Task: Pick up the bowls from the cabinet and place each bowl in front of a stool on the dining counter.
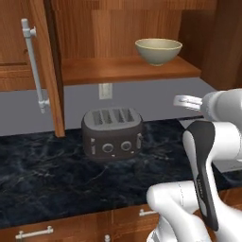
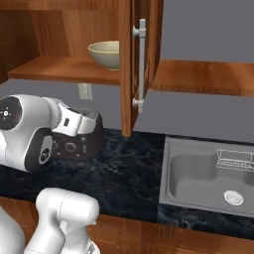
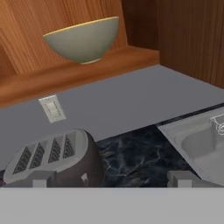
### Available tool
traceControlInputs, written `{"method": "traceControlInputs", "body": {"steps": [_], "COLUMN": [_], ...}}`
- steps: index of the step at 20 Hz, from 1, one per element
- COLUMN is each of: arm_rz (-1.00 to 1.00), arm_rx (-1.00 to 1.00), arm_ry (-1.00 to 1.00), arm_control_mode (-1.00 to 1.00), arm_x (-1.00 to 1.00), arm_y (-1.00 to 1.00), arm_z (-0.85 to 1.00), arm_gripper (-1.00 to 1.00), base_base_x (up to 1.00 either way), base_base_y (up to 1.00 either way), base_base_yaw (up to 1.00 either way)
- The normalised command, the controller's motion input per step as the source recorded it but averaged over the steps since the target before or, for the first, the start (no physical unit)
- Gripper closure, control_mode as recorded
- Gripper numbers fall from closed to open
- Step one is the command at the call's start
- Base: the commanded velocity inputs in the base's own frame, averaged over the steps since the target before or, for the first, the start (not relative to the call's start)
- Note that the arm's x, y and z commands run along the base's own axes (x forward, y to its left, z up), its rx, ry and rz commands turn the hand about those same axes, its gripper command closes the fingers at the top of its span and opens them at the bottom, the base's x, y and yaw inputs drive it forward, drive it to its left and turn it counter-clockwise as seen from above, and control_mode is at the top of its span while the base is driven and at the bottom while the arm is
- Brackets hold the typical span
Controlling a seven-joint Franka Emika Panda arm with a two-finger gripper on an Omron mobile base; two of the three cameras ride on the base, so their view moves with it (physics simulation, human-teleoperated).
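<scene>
Obs., left to right across the left base view.

Cabinet door (image 1: pixel 45 66) stands swung open, its long silver bar handle (image 1: pixel 34 64) facing out. Judgement: open so the shelf can be reached from the front.

Wall outlet (image 1: pixel 105 90) on the grey wall below the shelf. Its face has small dark marks, too small to read.

Toaster (image 1: pixel 112 132) sits on the black marble bench (image 1: pixel 42 175), below the shelf and a little left of the bowl. Four slots up, two dials and small buttons on the front. No brand name or lettering can be made out; too small or not there.

Bowl (image 1: pixel 158 50), the one in sight, sits upright on the plank shelf (image 1: pixel 123 69) of the cabinet, toward the shelf's right end and near the front edge. Olive-beige with a thin yellow rim. Nothing touches it. Cannot tell whether anything is in it.

Hand (image 3: pixel 112 178): released, fingers spread wide, nothing between them. In the hand view the two tips point over the toaster and bench, with the bowl well above them. Judgement: hand is low and well apart from the bowl; it must rise to shelf level before any grasp. Reach step, task near its start.

Sink (image 2: pixel 208 176) set in the bench to the right, seen in the right base view. No markings readable.
</scene>
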Motion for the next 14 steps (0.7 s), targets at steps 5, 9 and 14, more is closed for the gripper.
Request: {"method": "traceControlInputs", "body": {"steps": [5,9,14], "arm_rz": [0.00,0.00,0.00], "arm_rx": [0.00,0.00,0.00], "arm_ry": [0.00,0.00,0.00], "arm_control_mode": [1.00,1.00,1.00], "arm_x": [0.00,0.00,0.00], "arm_y": [0.00,0.00,0.00], "arm_z": [0.00,0.00,0.00], "arm_gripper": [-1.00,-1.00,-1.00], "base_base_x": [0.96,0.83,0.46], "base_base_y": [0.32,0.42,0.34], "base_base_yaw": [-0.17,-0.20,-0.17]}}
